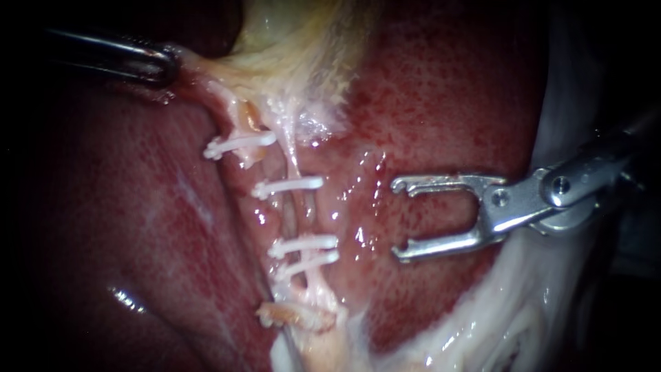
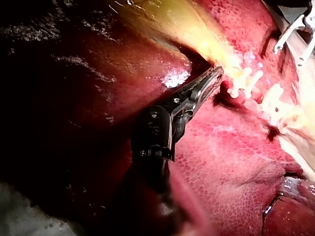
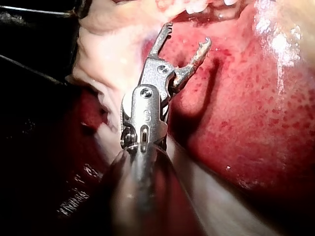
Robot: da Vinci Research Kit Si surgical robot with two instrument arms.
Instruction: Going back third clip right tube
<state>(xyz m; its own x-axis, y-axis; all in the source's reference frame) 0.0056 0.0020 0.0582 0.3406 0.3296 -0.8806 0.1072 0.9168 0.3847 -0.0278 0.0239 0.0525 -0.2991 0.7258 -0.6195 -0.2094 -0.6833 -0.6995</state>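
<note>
Ideally, the right instrument point(image 1: 397, 219), pincer open and empty, needed a straight three-o'clock retreat from the clips point(image 1: 289, 186); left instrument point(image 1: 164, 62) gripped tissue point(image 1: 198, 74).

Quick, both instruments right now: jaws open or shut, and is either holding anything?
Left instrument: shut on the pale tissue.
Right instrument: open, holding nothing, jaws apart over the liver.

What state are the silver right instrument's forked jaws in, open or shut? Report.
Open: the right instrument shows a wide empty gap between its jaws.
</note>
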